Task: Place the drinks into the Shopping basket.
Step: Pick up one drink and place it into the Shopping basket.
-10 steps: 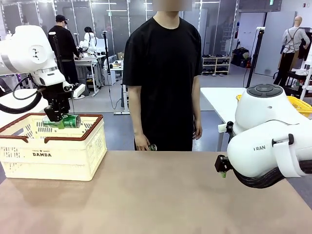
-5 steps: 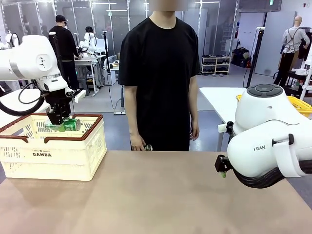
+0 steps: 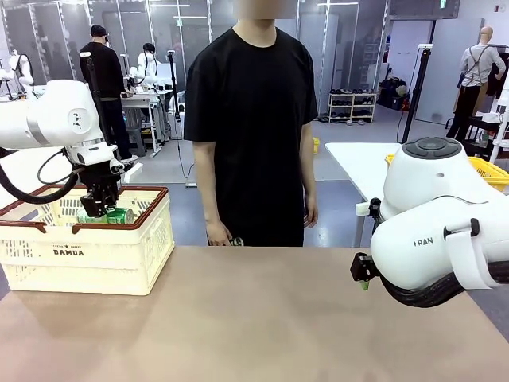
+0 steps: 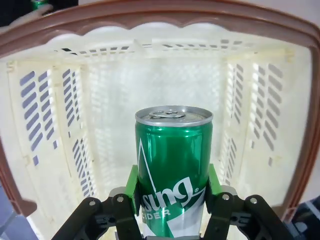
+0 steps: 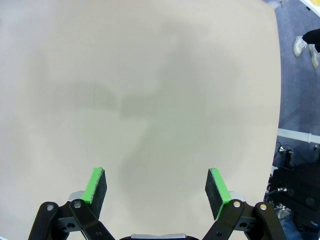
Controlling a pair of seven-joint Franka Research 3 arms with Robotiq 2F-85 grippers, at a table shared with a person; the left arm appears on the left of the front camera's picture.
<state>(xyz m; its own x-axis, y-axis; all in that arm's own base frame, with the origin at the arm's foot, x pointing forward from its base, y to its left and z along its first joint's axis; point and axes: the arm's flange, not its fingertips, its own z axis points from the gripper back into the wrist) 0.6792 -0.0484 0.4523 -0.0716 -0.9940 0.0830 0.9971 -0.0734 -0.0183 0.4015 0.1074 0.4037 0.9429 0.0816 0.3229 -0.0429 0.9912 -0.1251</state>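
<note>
Over Shopping basket (image 3: 119, 263), left gripper (image 3: 97, 212) clamping green can (image 4: 173, 155), person (image 3: 250, 119) beyond

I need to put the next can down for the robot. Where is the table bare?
The table is bare from the Shopping basket at its left across to the right arm, far edge to near edge; the right gripper hangs open over bare table. Crowded: the basket's mouth, where the left gripper holds the green can.
</note>
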